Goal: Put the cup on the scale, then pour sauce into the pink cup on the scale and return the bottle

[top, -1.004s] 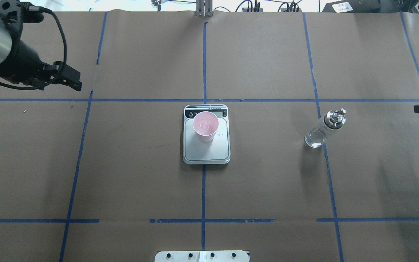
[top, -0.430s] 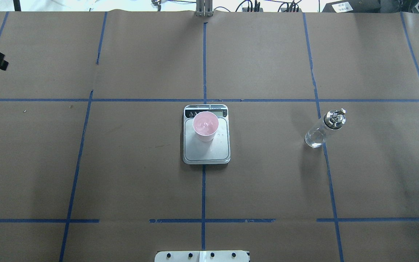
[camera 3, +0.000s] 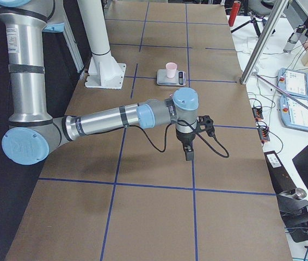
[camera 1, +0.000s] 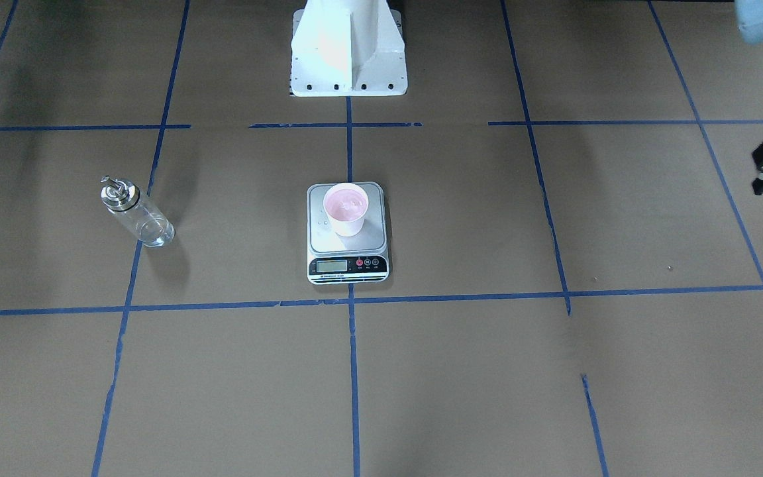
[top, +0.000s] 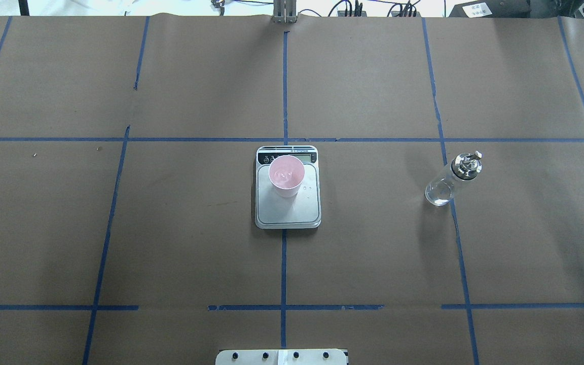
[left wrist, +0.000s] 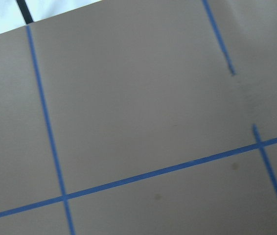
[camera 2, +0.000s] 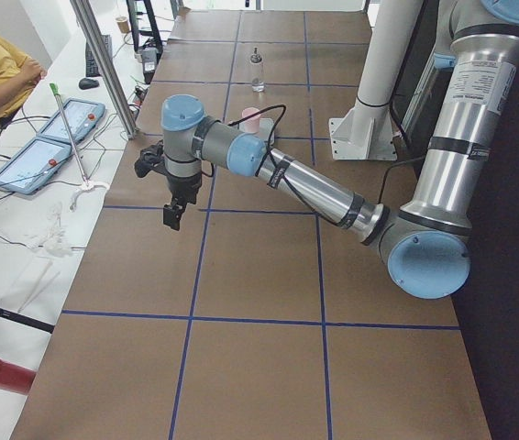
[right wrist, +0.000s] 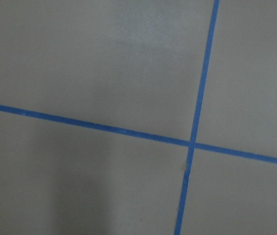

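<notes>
The pale pink cup (top: pixel 286 175) stands upright on the silver scale (top: pixel 288 212) at the table's middle, near the display end; it also shows in the front view (camera 1: pixel 346 207). The clear glass bottle (top: pixel 449 182) with its silver spout cap stands upright on a blue tape line, well right of the scale. My left gripper (camera 1: pixel 762 182) hangs at the table's far left, far from the scale; I cannot tell whether it is open or shut. My right gripper (camera 3: pixel 188 154) points down over bare table far to the right; I cannot tell its state. Both wrist views show mostly paper and tape.
Brown paper with a grid of blue tape (top: pixel 284 263) covers the table. The robot's white base (camera 1: pixel 348 46) stands at the near edge behind the scale. Operator tablets and cables (camera 2: pixel 49 147) lie beyond the far edge.
The left arm has drawn back leftward out of the overhead view. The right gripper's tip at that view's right edge has gone too. Cup, scale and bottle have not moved.
</notes>
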`<move>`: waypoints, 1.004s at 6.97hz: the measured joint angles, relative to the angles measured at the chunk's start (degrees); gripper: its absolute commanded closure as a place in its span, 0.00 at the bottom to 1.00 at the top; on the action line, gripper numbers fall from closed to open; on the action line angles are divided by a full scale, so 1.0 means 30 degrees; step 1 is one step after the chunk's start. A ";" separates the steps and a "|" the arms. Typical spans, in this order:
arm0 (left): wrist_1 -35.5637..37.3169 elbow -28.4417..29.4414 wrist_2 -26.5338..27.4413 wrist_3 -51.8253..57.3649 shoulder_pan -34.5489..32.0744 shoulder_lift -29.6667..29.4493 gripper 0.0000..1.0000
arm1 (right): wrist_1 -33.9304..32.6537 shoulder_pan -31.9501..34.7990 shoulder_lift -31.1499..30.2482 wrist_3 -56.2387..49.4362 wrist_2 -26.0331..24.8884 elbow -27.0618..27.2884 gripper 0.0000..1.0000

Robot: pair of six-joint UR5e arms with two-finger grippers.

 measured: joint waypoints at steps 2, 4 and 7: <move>0.0927 0.0271 -0.1238 0.0621 -0.0411 0.0044 0.00 | -0.0391 -0.0034 0.0043 0.0142 0.0377 0.0052 0.00; 0.0996 0.0466 -0.1471 0.0743 -0.0425 0.0459 0.00 | -0.0359 -0.0073 -0.0089 0.0253 0.0375 0.0333 0.00; -0.0135 0.0207 -0.1472 0.1582 -0.2643 0.3236 0.00 | -0.0390 0.0079 -0.1866 0.0255 0.0364 0.0502 0.00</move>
